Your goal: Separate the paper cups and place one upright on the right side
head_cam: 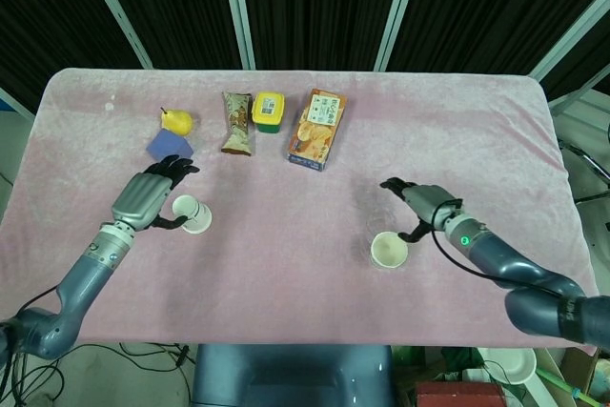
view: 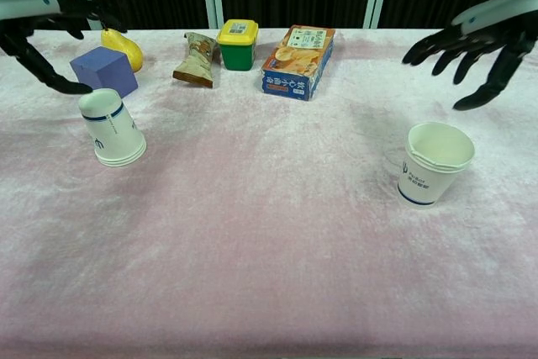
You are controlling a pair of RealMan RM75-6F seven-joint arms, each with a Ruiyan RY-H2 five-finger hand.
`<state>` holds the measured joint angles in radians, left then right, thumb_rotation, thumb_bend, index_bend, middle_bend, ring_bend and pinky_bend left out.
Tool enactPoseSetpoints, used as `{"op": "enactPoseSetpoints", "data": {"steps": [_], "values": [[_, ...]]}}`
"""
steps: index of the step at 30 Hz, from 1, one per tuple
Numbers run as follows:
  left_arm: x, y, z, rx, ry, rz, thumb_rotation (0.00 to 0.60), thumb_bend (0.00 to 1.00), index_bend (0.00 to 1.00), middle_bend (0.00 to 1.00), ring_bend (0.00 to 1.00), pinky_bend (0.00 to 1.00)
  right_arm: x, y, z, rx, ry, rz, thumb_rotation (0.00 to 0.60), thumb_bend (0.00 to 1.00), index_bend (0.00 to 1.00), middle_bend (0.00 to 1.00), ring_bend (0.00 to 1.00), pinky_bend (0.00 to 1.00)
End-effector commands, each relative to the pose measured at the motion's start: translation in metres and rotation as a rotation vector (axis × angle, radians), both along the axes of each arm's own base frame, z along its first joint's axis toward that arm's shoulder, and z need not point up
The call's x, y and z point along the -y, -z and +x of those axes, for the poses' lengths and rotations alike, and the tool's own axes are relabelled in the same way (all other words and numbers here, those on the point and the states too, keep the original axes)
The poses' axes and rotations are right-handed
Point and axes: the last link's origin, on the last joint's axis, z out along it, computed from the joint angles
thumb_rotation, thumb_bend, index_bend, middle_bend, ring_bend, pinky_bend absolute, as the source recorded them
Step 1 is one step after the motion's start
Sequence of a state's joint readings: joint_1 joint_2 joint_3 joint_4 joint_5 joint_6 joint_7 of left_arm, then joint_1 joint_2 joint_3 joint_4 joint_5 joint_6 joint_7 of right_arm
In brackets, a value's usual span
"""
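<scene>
Both robot hands are off the cups here, fingers spread and grasping nothing: the right robot hand [view: 471,52] hangs above and a little behind the upright cup [view: 431,162], and the left robot hand [view: 46,27] hangs over the upside-down cups [view: 112,127] on the other side. That upright cup stands mouth-up on the right half of the counter [view: 269,233], free of any touch, and by the look of it the placing is done. Now, where could this slip? Watch the rim of that right cup: in the chest view it shows doubled lines, so there may be more than one cup nested there, though I cannot tell for sure. If so, the separation is only partly clean. The soft pink cloth is the other worry; a light paper cup on plush fabric tips easily, and a trailing fingertip from the right robot hand dropping low on its way out would be enough to knock it over. Over on the left, the cups stand with the base uppermost, just in front of the blue block [view: 104,70] and near the pear [view: 122,46]; a careless sweep there could roll them across the cloth. The snack box [view: 298,60], the green tub [view: 238,44] and the wrapped snack [view: 197,59] sit well apart at the back, out of harm's way.
</scene>
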<state>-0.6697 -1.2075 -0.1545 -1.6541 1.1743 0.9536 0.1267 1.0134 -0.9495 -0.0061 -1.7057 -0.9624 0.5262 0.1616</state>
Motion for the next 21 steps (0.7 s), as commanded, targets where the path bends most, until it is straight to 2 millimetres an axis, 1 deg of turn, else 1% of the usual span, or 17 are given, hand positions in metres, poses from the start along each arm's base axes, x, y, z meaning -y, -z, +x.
{"op": "enactPoseSetpoints", "data": {"steps": [1, 2, 4, 5, 7, 8, 11, 13, 18, 20, 21], "values": [[0.026, -0.035, 0.001, -0.008, 0.036, 0.107, 0.600, 0.22, 0.16, 0.10, 0.00, 0.16, -0.028, -0.046, -0.026, -0.001, -0.044, -0.176, 0.600, 0.24, 0.01, 0.00, 0.10, 0.18], [0.036, -0.043, -0.002, -0.016, 0.040, 0.136, 0.600, 0.22, 0.16, 0.10, 0.00, 0.17, -0.036, -0.057, -0.037, -0.015, -0.072, -0.255, 0.600, 0.24, 0.01, 0.00, 0.10, 0.18], [0.053, -0.053, -0.008, -0.029, 0.035, 0.175, 0.600, 0.23, 0.15, 0.10, 0.00, 0.17, -0.051, -0.069, -0.055, -0.045, -0.108, -0.371, 0.600, 0.24, 0.01, 0.00, 0.10, 0.18], [0.064, -0.058, -0.013, -0.036, 0.030, 0.195, 0.600, 0.23, 0.15, 0.10, 0.00, 0.17, -0.061, -0.074, -0.068, -0.066, -0.120, -0.428, 0.600, 0.23, 0.02, 0.00, 0.10, 0.18], [0.082, -0.064, -0.025, -0.046, 0.017, 0.218, 0.600, 0.24, 0.14, 0.10, 0.00, 0.18, -0.080, -0.079, -0.086, -0.077, -0.125, -0.493, 0.600, 0.23, 0.02, 0.00, 0.10, 0.18], [0.094, -0.066, -0.035, -0.058, 0.006, 0.227, 0.600, 0.24, 0.13, 0.10, 0.00, 0.18, -0.093, -0.081, -0.097, -0.079, -0.122, -0.518, 0.600, 0.23, 0.02, 0.00, 0.10, 0.18], [0.125, -0.068, -0.058, -0.067, -0.024, 0.227, 0.600, 0.24, 0.13, 0.10, 0.00, 0.17, -0.125, -0.085, -0.121, -0.086, -0.120, -0.564, 0.600, 0.23, 0.02, 0.00, 0.10, 0.18], [0.141, -0.067, -0.072, -0.050, -0.050, 0.213, 0.600, 0.24, 0.13, 0.10, 0.00, 0.16, -0.144, -0.087, -0.134, -0.103, -0.121, -0.593, 0.600, 0.22, 0.02, 0.00, 0.10, 0.18], [0.164, -0.065, -0.099, -0.016, -0.083, 0.210, 0.600, 0.24, 0.13, 0.10, 0.00, 0.09, -0.179, -0.087, -0.152, -0.118, -0.100, -0.653, 0.600, 0.22, 0.02, 0.00, 0.10, 0.18], [0.170, -0.065, -0.106, 0.000, -0.085, 0.219, 0.600, 0.24, 0.13, 0.10, 0.00, 0.06, -0.193, -0.085, -0.162, -0.138, -0.080, -0.665, 0.600, 0.22, 0.02, 0.00, 0.10, 0.18], [0.171, -0.065, -0.107, 0.012, -0.077, 0.226, 0.600, 0.24, 0.14, 0.10, 0.00, 0.06, -0.197, -0.084, -0.165, -0.149, -0.078, -0.670, 0.600, 0.22, 0.02, 0.00, 0.10, 0.18]]}}
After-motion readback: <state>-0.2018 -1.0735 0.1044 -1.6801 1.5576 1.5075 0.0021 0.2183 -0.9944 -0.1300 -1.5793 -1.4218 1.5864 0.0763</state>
